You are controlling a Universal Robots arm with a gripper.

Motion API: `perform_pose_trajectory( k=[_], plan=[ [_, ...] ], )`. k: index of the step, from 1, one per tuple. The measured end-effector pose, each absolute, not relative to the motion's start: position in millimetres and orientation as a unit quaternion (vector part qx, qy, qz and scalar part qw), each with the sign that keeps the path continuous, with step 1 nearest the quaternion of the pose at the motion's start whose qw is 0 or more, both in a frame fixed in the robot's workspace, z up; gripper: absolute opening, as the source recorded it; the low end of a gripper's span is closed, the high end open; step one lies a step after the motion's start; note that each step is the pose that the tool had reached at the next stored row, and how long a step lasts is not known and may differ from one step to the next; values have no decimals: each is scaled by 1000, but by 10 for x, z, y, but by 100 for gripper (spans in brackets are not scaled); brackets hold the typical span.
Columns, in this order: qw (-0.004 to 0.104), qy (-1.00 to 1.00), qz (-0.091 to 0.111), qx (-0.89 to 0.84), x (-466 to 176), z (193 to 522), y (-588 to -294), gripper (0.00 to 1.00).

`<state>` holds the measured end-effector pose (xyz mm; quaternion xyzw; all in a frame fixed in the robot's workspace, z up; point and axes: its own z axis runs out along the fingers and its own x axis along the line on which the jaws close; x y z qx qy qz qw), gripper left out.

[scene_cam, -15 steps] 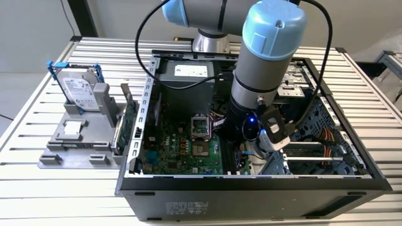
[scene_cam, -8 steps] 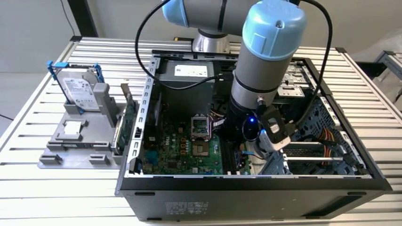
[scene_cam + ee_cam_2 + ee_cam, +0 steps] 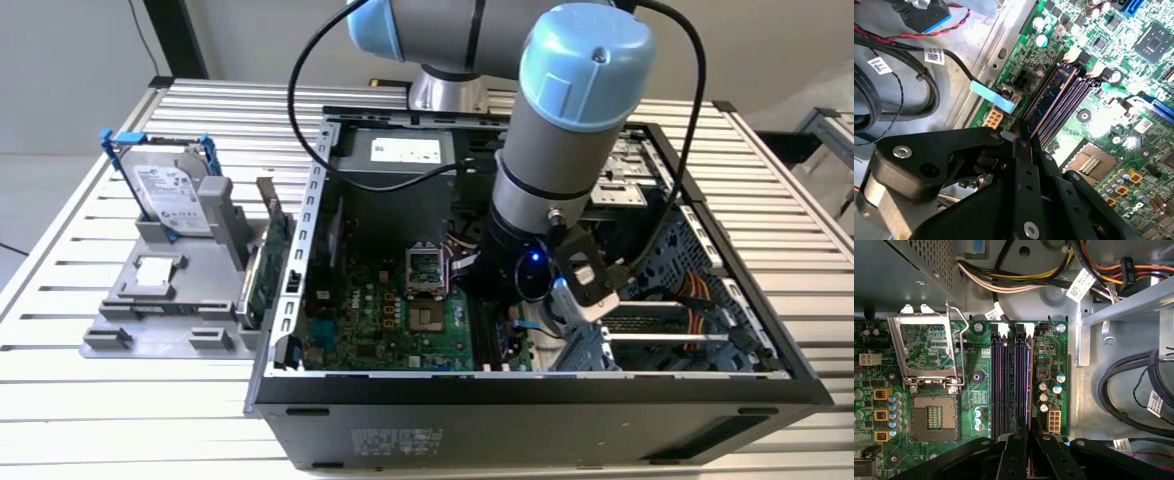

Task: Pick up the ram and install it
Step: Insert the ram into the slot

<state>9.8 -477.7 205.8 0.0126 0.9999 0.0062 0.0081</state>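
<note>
On the exterior view's left, a grey holder rack (image 3: 160, 300) sits on the slatted metal desk (image 3: 80, 210). A silver hard drive in a blue frame (image 3: 167, 195) stands upright in it, and a green expansion card (image 3: 271, 265) stands on edge at the rack's side nearest the computer. Right of that lies the open computer case (image 3: 534, 400), its green motherboard (image 3: 387, 310) facing up with the open processor socket (image 3: 424, 268) near its middle. The arm (image 3: 567, 140) reaches down into the case just right of the socket, and its gripper (image 3: 514, 325) is low over the board, at the memory slots.

In the second wrist view the ram (image 3: 1051, 97), a dark blue stick with a copper-coloured edge, stands on edge in the outermost memory slot, the one nearest the case wall and the blue-tagged cable (image 3: 991, 97). The black fingers (image 3: 1021, 150) are narrowed around the near end of the stick, one on each face. In the first wrist view the ram (image 3: 1029, 380) runs along the slot next to the row of capacitors (image 3: 1044, 390) and the white power socket (image 3: 1054, 419), with the gripper (image 3: 1029, 437) closed on its near end
</note>
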Motion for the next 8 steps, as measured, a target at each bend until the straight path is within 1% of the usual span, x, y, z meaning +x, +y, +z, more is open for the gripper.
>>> perform_pose_trajectory(
  k=[8],
  plan=[
    [8,1000,6,18,135,2055,-4777,0]
  ],
)
